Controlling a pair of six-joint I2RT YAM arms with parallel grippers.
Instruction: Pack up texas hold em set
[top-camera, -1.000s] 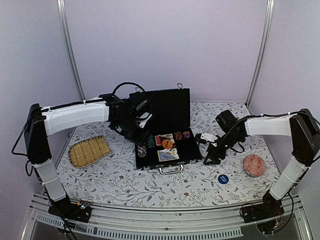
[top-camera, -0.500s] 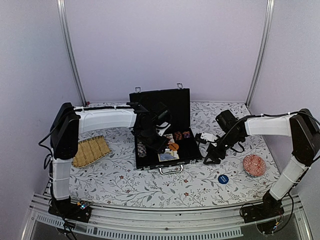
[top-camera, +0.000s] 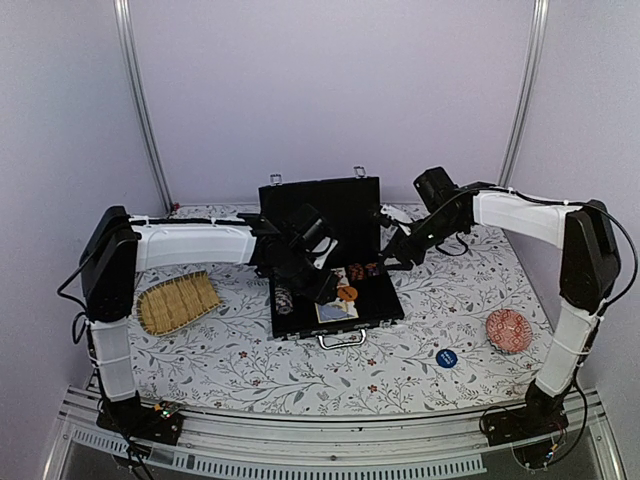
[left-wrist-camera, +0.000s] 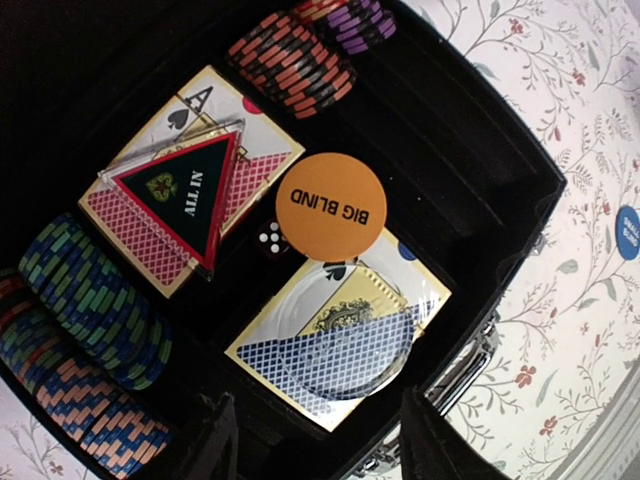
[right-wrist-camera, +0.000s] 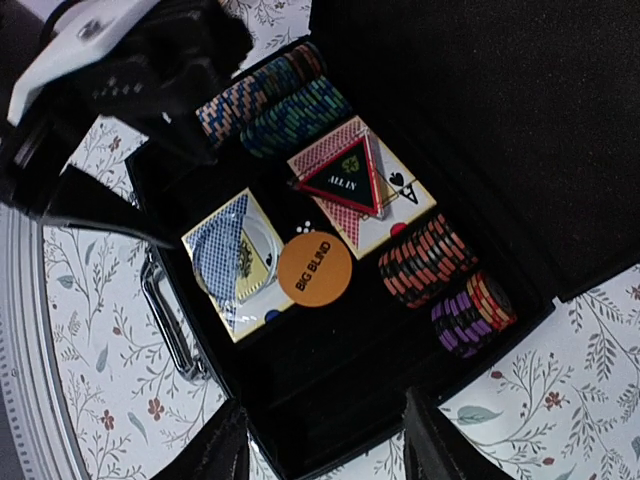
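The texas hold em set (top-camera: 340, 312) lies in its open case at the tabletop's middle, left jaws and right jaws both spread and empty above it. Shutting the lid (top-camera: 350, 220) would likely strand the blue disc (top-camera: 447, 358) lying near-right, and the crowded arms could collide.

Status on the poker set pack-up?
Left end effector open, empty, over case. Right end effector open, empty. Case lid up, chips and decks inside. Blue disc not yet packed, on table.

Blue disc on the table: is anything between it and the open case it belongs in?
Nothing visible. The blue disc lies on bare cloth front-right of the open case; the red bowl sits farther right, off that path. The left claw and right claw hang by the case.
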